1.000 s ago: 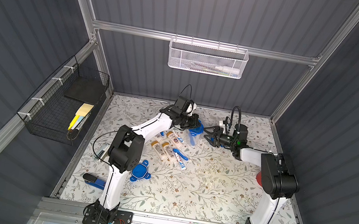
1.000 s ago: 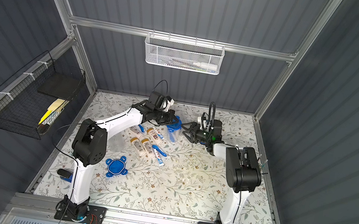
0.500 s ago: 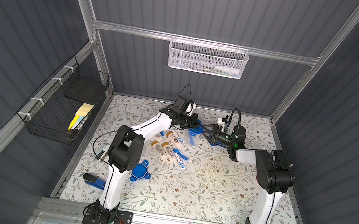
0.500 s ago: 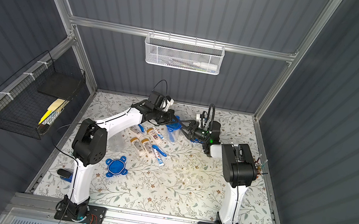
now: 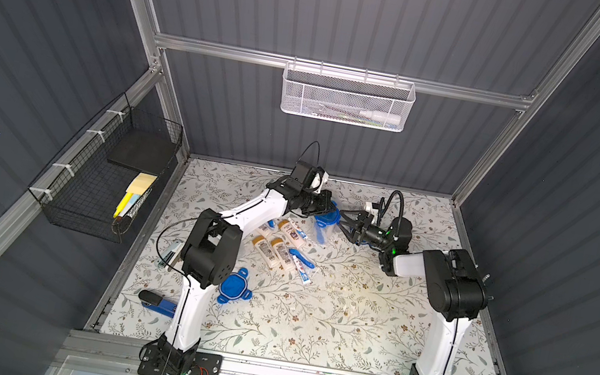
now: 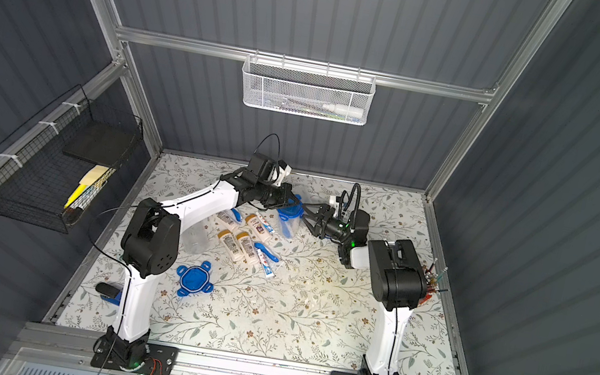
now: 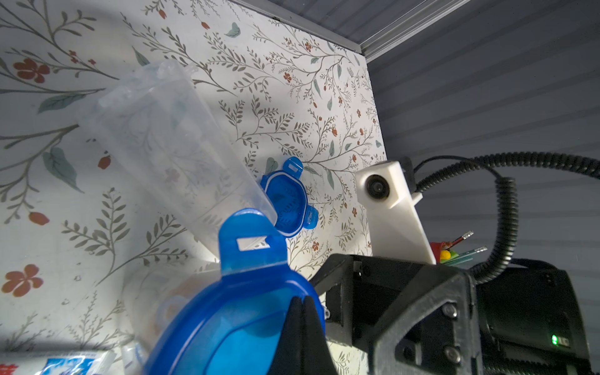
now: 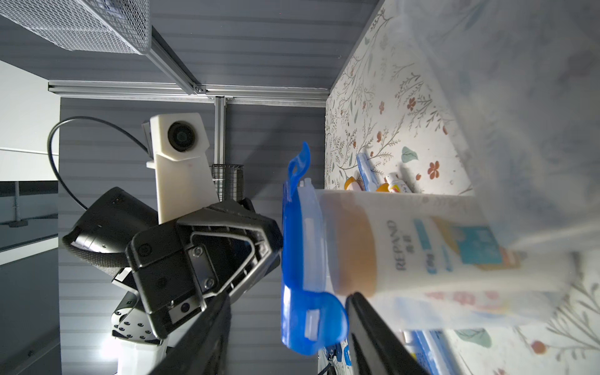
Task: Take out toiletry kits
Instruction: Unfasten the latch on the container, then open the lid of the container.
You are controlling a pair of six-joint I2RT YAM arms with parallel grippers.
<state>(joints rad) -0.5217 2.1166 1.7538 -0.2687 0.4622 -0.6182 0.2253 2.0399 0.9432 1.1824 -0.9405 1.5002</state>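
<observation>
L tool is closed, its tips against the top face of the blue lid of a clear jar. Whether it pinches a clip can't be told. R tool faces the same lid from the opposite side w/ jaws apart. In the R wrist view its fingers straddle one lid clip w/ a gap on each side.

The jar is toward the far edge of the floral surface, approx mid-width, lid on. Whether it rests on the surface or is lifted can't be told. Inside it are a white bottle, tan cap end next to the lid, and a blue toothbrush.

The other kit pieces are already out. The loose bottles, a toothpaste tube and a loose toothbrush lie flat in a cluster btwn the jar and the surface's ctr, just beside the L forearm.

A second lid lies apart from them, toward the near-left corner. An empty jar lies on its side by the L elbow.
</observation>
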